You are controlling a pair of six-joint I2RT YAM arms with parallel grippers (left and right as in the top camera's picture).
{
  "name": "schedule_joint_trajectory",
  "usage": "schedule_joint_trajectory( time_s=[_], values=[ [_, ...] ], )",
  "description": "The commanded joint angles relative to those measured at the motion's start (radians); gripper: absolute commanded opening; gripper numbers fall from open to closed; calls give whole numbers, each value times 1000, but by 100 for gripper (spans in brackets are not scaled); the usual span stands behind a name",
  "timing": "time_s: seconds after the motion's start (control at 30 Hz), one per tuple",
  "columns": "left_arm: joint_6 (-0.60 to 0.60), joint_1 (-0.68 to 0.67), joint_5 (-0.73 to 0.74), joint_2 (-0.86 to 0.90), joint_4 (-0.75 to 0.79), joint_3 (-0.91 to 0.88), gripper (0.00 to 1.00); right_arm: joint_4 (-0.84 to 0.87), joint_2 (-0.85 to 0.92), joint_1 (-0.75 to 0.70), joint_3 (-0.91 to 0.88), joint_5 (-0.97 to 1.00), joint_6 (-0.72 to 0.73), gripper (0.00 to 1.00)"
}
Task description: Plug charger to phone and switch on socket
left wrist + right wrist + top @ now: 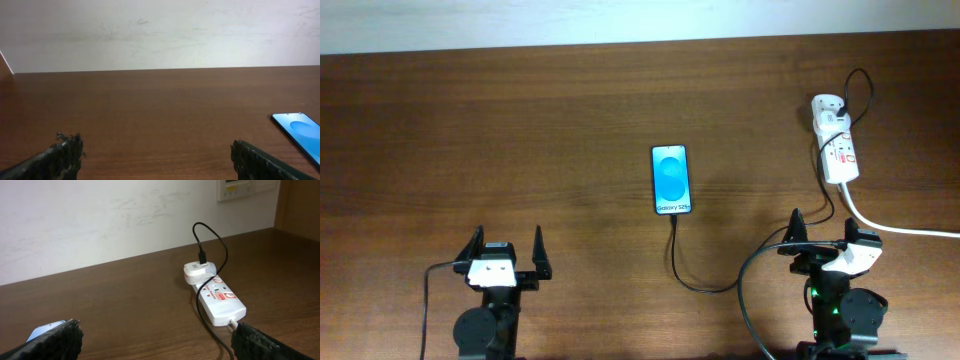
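Note:
The phone (pixel 672 180) lies flat in the middle of the table, blue screen up, "Galaxy" text at its near end. The black charger cable (pixel 692 275) runs from the phone's near end, curves right and goes up to the white adapter on the socket (pixel 835 150) at the far right. The cable's tip sits at the phone's near edge. The socket also shows in the right wrist view (pixel 219 300), and the phone's corner in the left wrist view (pixel 300 127). My left gripper (pixel 506 255) is open near the front left. My right gripper (pixel 820 232) is open, below the socket.
The socket's thick white cord (pixel 900 228) runs off to the right edge. A white wall (pixel 160 30) stands behind the table's far edge. A wall panel (pixel 240 187) hangs at the upper right of the right wrist view.

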Motion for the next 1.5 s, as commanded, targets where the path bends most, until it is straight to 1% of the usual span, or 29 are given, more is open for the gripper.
schedule_joint_trajectory(
  time_s=[0.0, 0.33, 0.4, 0.43, 0.5, 0.57, 1.47],
  values=[
    [19, 7, 18, -6, -3, -5, 100, -5, -6, -8, -5, -15, -8, 99],
    [19, 7, 18, -6, -3, -5, 99, -5, -6, -8, -5, -13, -8, 99],
    [19, 7, 18, -6, -2, -5, 99, -6, -7, -8, -5, 18, -13, 99],
    [19, 7, 18, -6, -3, -5, 99, -6, -7, -7, -5, 14, -28, 99],
    [19, 7, 18, -6, -2, -5, 99, -6, -7, 5, -5, -14, -140, 99],
    [19, 7, 18, -6, -3, -5, 99, -6, -7, 9, -5, -16, -189, 99],
    [19, 7, 18, -6, -3, -5, 99, -5, -7, 8, -5, -16, -188, 99]
  ],
)
